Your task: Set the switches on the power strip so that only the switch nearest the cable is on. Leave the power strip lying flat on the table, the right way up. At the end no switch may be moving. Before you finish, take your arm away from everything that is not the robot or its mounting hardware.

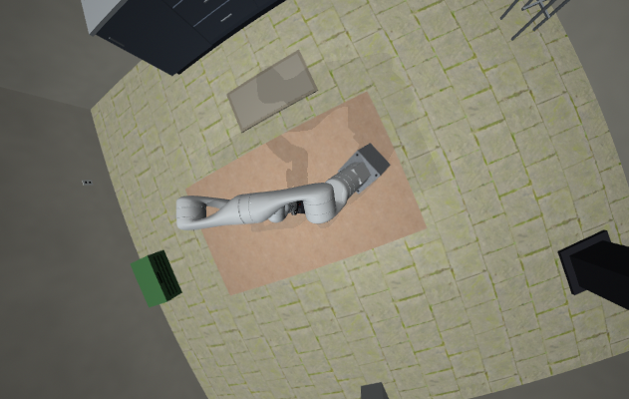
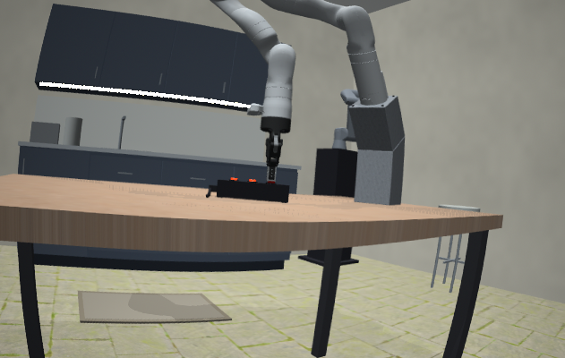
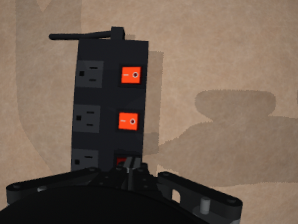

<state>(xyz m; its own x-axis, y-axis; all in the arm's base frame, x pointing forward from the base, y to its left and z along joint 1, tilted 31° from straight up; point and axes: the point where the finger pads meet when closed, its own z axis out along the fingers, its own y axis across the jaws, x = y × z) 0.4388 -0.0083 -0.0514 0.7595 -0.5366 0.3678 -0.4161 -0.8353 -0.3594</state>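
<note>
Where shut fingers press, the third switch (image 3: 120, 160) (nearest) hides.

Matt black plastic power strip (image 3: 107, 106) on a smooth wood-grain table (image 2: 215, 215)

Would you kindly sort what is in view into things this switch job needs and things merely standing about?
Job: power strip, its three orange switches, the cable, the shut gripper.
Just about: floor mat, green crate, stool, kitchen cabinets.
</note>
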